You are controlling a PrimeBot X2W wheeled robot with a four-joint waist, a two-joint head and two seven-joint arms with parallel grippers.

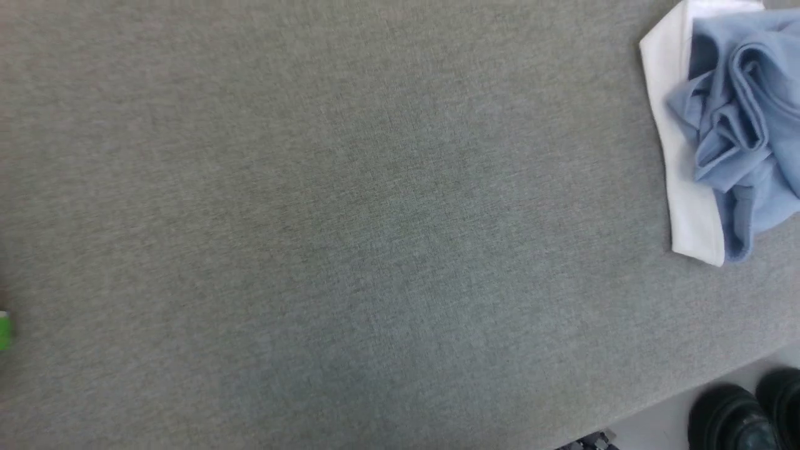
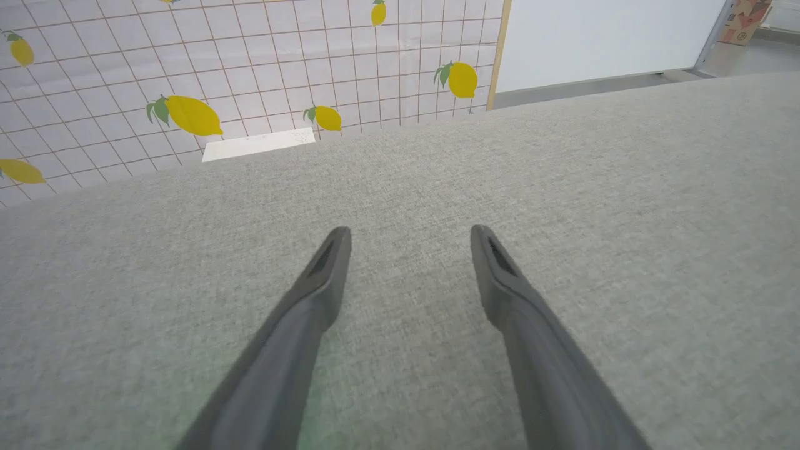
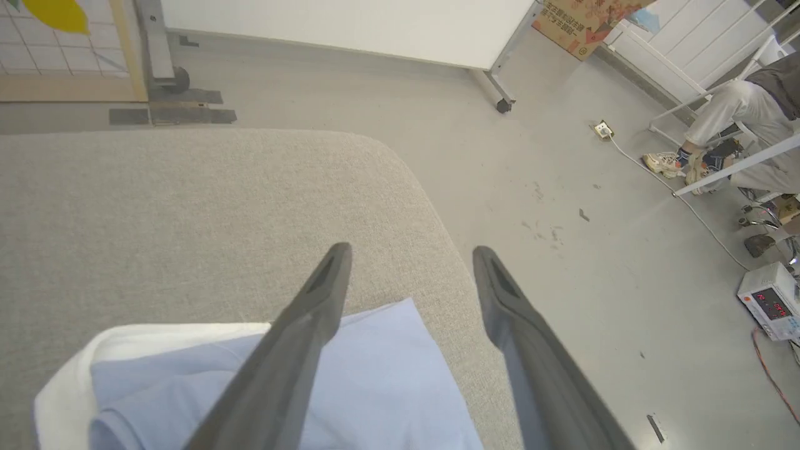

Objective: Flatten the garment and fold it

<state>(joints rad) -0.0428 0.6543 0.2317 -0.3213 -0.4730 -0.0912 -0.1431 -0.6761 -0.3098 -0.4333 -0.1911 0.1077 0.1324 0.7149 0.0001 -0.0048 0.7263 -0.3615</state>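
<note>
Right wrist view: right gripper [image 3: 411, 249] wide, empty, over bunched garment [image 3: 387, 375] at table [image 3: 187, 200] corner, probably poised to grasp. Left gripper [image 2: 409, 230] wide, idle over bare table.

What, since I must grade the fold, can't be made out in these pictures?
- Light blue garment: head view's right edge cuts it off; in the right wrist view the right pincer and bottom edge hide much.
- Green object: cut by head view's left edge.
- White box: red digits too small.
</note>
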